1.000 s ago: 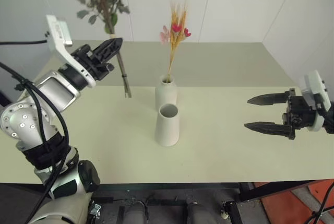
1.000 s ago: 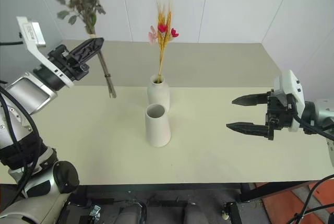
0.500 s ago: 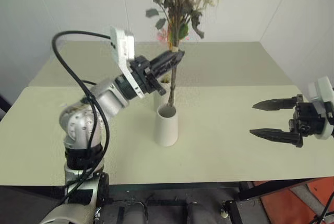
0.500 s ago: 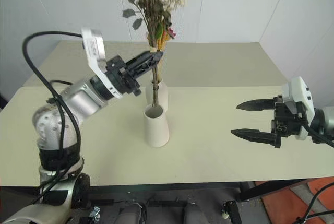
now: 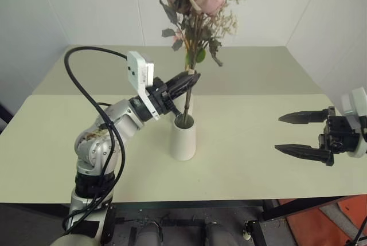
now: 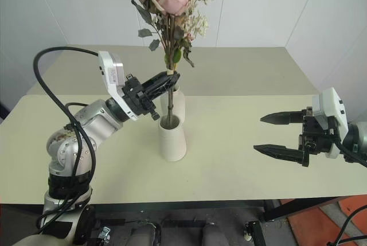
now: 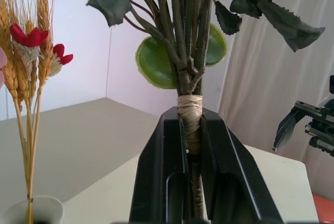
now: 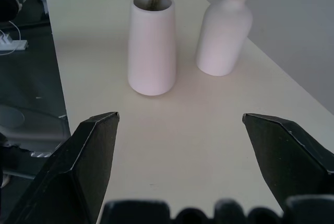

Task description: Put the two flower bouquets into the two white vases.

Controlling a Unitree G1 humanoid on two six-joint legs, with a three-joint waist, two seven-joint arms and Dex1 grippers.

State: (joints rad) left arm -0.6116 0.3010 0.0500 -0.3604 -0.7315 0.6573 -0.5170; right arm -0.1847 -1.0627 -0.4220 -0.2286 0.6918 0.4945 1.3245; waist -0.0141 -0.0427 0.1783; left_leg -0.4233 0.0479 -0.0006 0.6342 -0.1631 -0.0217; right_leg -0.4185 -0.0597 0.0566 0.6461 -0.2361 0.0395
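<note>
Pale cream matte surface (image 5: pixel 258 177) and white panelled wall (image 5: pixel 86 5) in front of me.

I see the surface made of two slabs meeting at a seam, an orange patch of floor (image 5: pixel 350 214) past its near right corner, and a pale curtain (image 7: pixel 271 93) in the left wrist view.

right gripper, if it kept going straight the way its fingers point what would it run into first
Probably the cone vase, which holds the rose bouquet stem. The right gripper, open, aims across bare table at it; the bottle vase stands beside it, slightly farther.
</note>
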